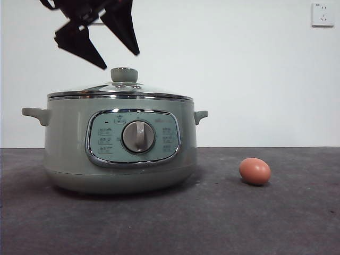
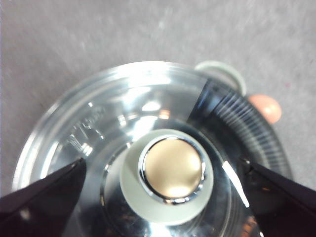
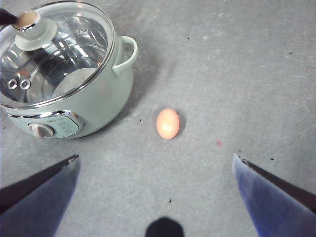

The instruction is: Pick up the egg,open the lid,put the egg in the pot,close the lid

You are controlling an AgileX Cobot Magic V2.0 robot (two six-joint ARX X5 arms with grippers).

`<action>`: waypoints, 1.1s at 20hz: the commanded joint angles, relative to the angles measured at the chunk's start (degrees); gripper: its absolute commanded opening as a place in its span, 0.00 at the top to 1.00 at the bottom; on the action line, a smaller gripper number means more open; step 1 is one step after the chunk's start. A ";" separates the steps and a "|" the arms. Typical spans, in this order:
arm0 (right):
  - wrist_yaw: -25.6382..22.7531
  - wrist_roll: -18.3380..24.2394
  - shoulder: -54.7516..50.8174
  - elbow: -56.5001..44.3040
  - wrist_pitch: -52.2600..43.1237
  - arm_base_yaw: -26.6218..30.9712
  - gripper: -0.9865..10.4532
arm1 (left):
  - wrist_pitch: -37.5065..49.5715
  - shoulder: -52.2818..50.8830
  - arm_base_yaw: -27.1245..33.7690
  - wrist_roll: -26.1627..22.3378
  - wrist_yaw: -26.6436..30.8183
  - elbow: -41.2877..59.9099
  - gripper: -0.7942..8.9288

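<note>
Two grippers, neither holding anything. Left gripper hovers wide-jawed over the lid knob, lid shut on pot at left. Egg lies right of pot on table, untouched. Right gripper, jaws wide, probably above the egg; next descend and grasp. Nothing blocks. Wall socket far right.

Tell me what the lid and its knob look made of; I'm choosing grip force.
The lid: clear glass, glossy; the pot's inside shows through, and reflections streak it. Its rim looks like polished steel. The knob: matte sage-green, probably plastic, with a shiny metallic cap.
</note>
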State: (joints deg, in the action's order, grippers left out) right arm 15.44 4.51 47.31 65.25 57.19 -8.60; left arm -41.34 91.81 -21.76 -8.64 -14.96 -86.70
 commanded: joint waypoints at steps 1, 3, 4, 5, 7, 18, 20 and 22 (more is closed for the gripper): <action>0.20 0.04 0.22 0.15 -0.17 0.00 0.39 | 0.72 1.77 -0.33 -0.85 0.07 -0.17 0.27; 0.20 0.04 0.28 0.15 -0.17 0.00 0.39 | 0.90 2.97 -0.39 -0.85 0.11 -0.17 0.27; 0.20 0.04 0.52 0.15 -0.17 0.00 0.39 | 0.90 3.45 -0.44 -0.83 0.81 -0.17 0.27; 0.20 0.07 0.61 0.15 -0.15 0.00 0.39 | 0.85 3.89 -0.48 -0.81 2.25 -0.17 0.28; 0.20 0.04 0.90 0.15 -0.13 0.00 0.39 | 0.59 4.02 -0.48 -0.83 3.43 -0.17 0.28; 0.20 0.04 1.66 0.15 -0.24 0.00 0.39 | 0.48 4.02 -1.92 -0.52 2.56 -0.17 0.73; 0.20 0.04 1.66 0.15 -0.24 0.00 0.39 | -0.02 4.02 -1.92 -0.17 2.51 -0.17 0.80; 0.20 0.04 1.68 0.15 -0.24 0.00 0.39 | -0.72 4.02 -1.92 0.39 2.51 -0.17 0.84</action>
State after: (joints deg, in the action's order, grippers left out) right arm 15.44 4.51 48.99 65.25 57.17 -8.60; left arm -41.54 95.33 -23.79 -8.97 -12.60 -86.89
